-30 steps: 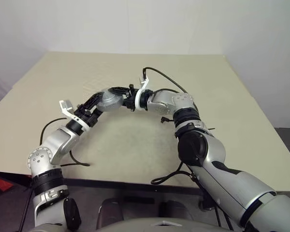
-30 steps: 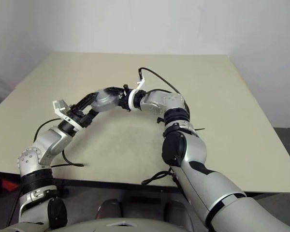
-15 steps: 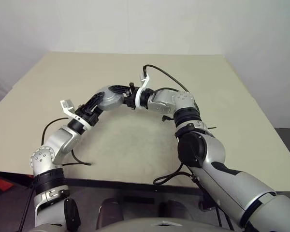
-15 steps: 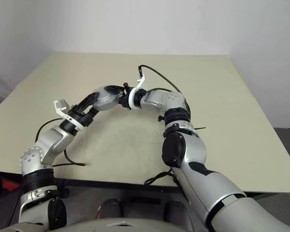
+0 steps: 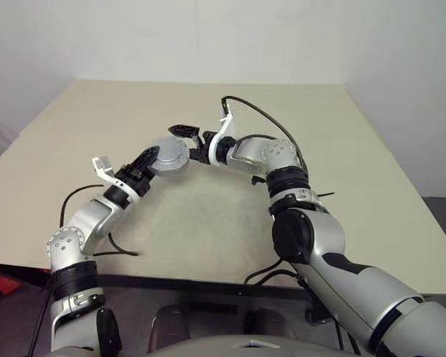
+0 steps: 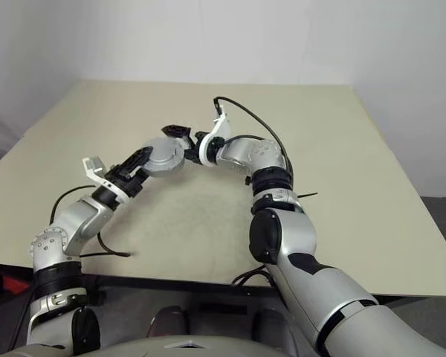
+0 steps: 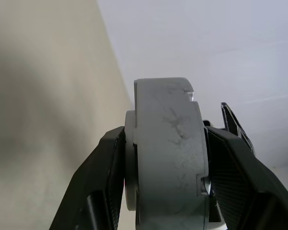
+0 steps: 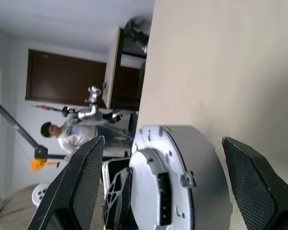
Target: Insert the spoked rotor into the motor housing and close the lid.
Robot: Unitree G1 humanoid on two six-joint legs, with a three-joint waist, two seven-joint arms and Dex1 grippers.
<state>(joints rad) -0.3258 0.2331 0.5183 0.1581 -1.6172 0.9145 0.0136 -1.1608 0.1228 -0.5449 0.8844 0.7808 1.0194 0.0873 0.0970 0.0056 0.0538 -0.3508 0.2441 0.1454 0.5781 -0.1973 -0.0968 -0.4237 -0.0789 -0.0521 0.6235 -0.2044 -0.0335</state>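
While the left claw (image 5: 150, 165) clamped the round silver-grey metal motor housing (image 7: 168, 158) above the beige table (image 5: 357, 149), the right claw (image 8: 163, 187) stood wide around it, gripping nothing. Lid apparently seated; next, probably, setting the assembly down.

Bare table (image 5: 372, 186) all round; claws (image 5: 180, 143) crowd centre.
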